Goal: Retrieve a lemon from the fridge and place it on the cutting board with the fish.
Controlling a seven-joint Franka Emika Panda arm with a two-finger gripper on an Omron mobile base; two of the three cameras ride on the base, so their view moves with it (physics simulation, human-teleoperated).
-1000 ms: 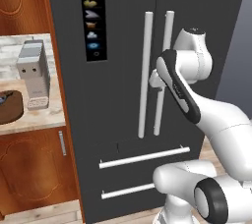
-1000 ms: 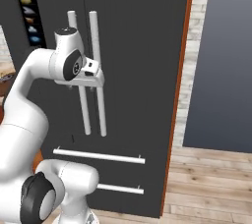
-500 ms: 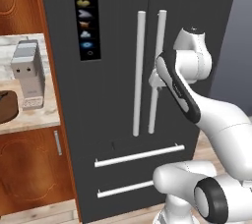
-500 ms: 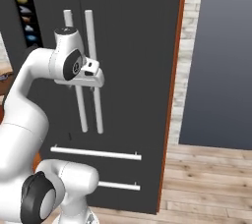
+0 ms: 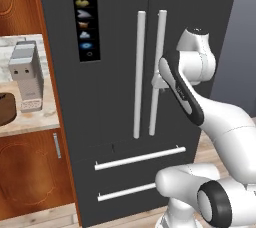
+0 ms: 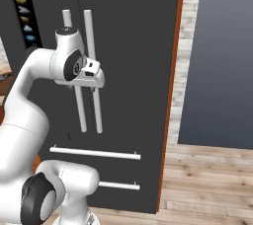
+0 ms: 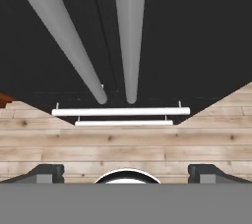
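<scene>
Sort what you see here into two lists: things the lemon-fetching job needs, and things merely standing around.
Needed for the job:
- tall dark grey fridge, doors shut
- its long white bar handles
- open gripper

Standing around:
- grey boxy appliance on the counter
- brown wooden cabinet

Both base views look forward from behind the arm, left and right, sharing the closed fridge [image 5: 125, 72] doors and white bar handles [image 6: 91, 71]. The hand view looks steeply down along them, close.
</scene>
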